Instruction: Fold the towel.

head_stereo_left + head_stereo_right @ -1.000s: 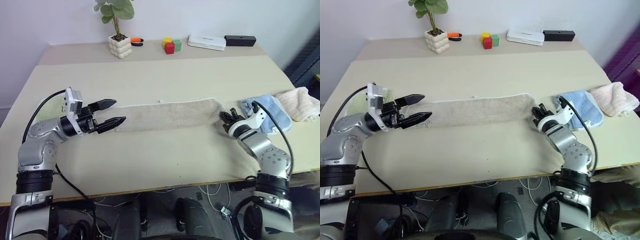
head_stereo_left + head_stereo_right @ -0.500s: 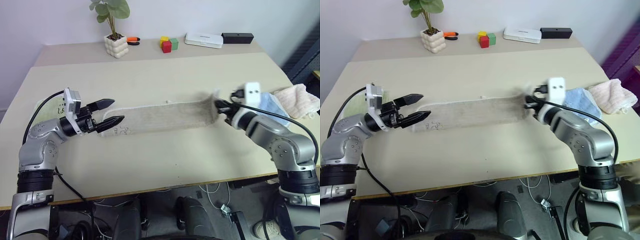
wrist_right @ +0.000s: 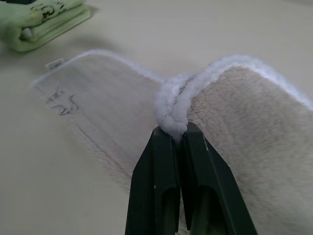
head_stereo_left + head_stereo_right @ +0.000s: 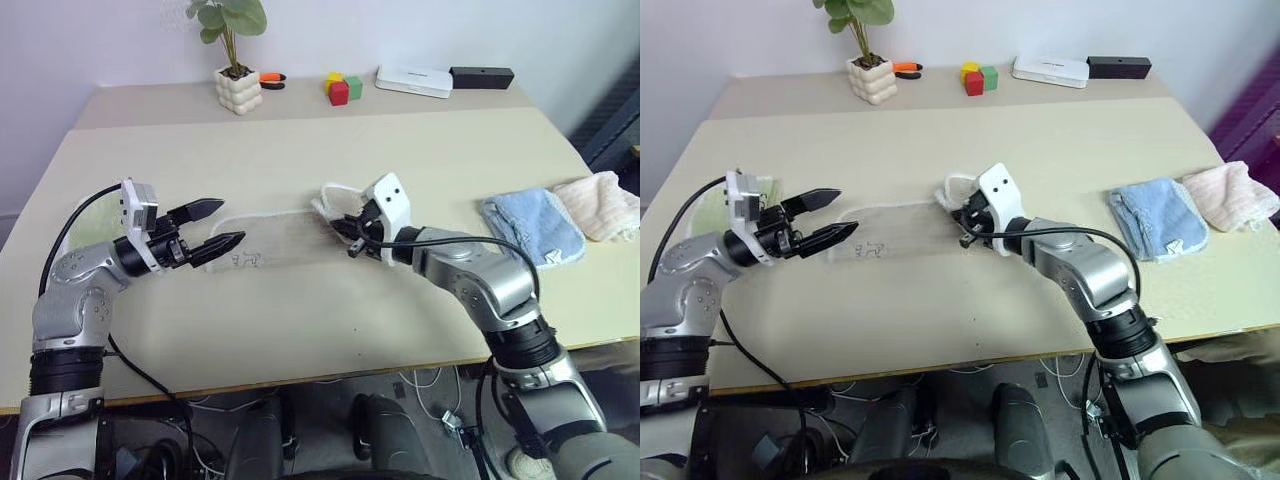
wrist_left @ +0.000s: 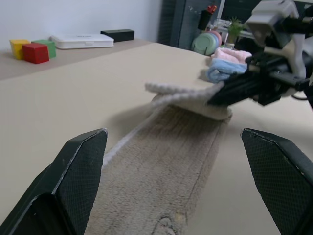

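Right gripper (image 4: 347,234) is clamping the towel's (image 4: 275,238) far end and carrying it over toward the marked end – the fold is roughly half done. You're holding the left gripper (image 4: 228,224) wide open just above that end – in the air.

Towel (image 4: 275,238) end now carried leftward

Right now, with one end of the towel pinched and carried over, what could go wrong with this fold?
1. The right gripper pinches only the corded edge of the towel; it could slip out.
2. The left gripper hangs open over the marked end without pinning it, so the towel may drag and the ends land uneven.
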